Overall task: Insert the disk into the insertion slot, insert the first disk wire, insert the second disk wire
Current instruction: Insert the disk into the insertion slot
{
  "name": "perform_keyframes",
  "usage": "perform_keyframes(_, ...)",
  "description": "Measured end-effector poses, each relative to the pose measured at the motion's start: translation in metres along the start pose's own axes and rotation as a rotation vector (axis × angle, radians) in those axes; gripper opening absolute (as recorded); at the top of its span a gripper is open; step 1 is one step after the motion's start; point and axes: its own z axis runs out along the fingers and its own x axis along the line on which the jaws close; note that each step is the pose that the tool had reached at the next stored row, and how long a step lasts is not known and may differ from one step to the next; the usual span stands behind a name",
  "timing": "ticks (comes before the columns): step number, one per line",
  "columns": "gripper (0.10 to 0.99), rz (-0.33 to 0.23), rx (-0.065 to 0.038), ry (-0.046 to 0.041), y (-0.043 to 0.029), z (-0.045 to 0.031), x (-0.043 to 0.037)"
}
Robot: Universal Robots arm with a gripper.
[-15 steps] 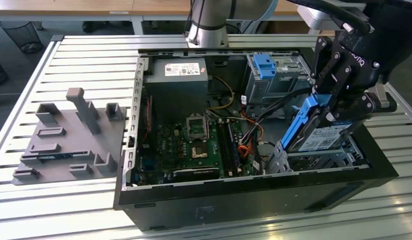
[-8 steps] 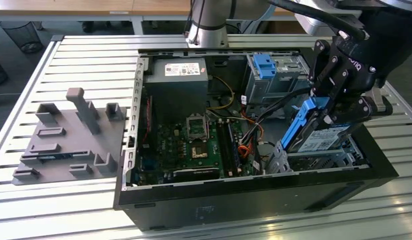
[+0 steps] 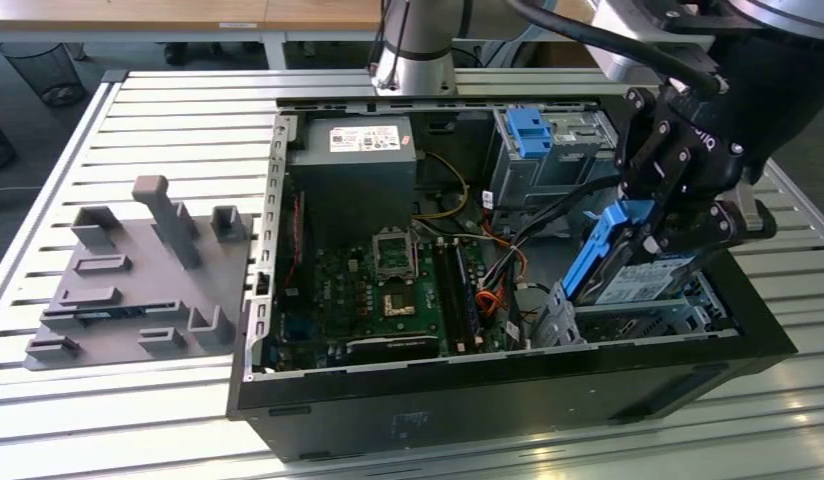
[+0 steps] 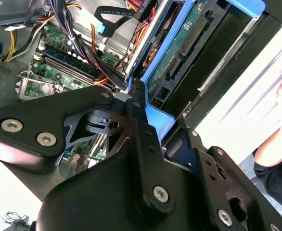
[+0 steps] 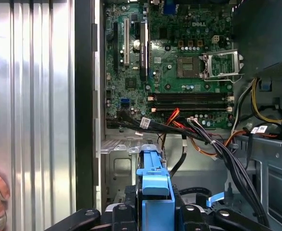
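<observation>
In the exterior view, at its right, the gripper (image 3: 668,232) is clamped on the disk (image 3: 628,268), which hangs steeply tilted, its long axis running down toward the insertion slot (image 3: 652,318) just beneath (not seated, I judge). In the second wrist view black fingers (image 4: 140,120) pinch the disk's blue edge. In the first wrist view cables (image 5: 218,147) crowd near the disk; the case sits on a slatted table (image 5: 35,96)
</observation>
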Motion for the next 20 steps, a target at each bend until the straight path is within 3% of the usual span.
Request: perform_keyframes(20, 0.369, 0.000, 0.000, 0.0000, -0.0001, 0.0150, 0.0000)
